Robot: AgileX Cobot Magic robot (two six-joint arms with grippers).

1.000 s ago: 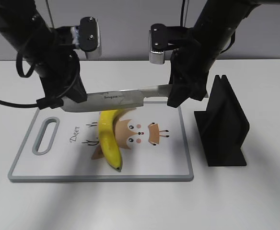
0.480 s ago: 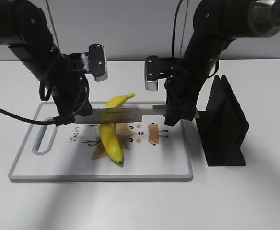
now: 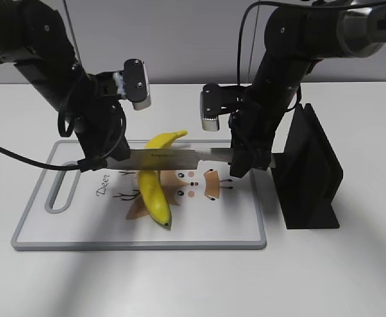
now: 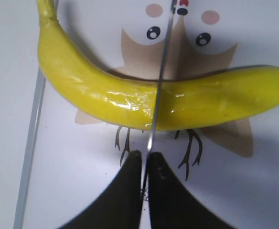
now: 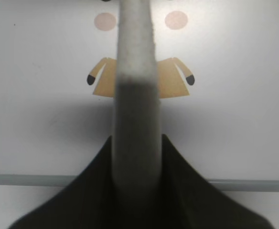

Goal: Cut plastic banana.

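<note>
A glossy yellow plastic banana (image 3: 154, 193) lies on a white cutting board (image 3: 61, 228) printed with a deer. A steel knife (image 3: 170, 157) lies level across the banana's middle, and its stem end (image 3: 170, 137) shows behind the blade. My left gripper (image 3: 110, 162) is shut on the blade's tip end. My right gripper (image 3: 240, 162) is shut on the handle. In the left wrist view the thin blade (image 4: 159, 81) presses into the banana (image 4: 106, 95), just beyond the left gripper (image 4: 144, 160). In the right wrist view the right gripper (image 5: 135, 143) clamps the grey handle (image 5: 134, 86).
A black knife stand (image 3: 310, 173) stands on the white table just right of the board, close to my right arm. The board's handle slot (image 3: 59, 191) is at its left end.
Both arms have lowered the knife from above the banana onto its middle. The banana's stem end now shows behind the blade. Little moved in the last half second.
</note>
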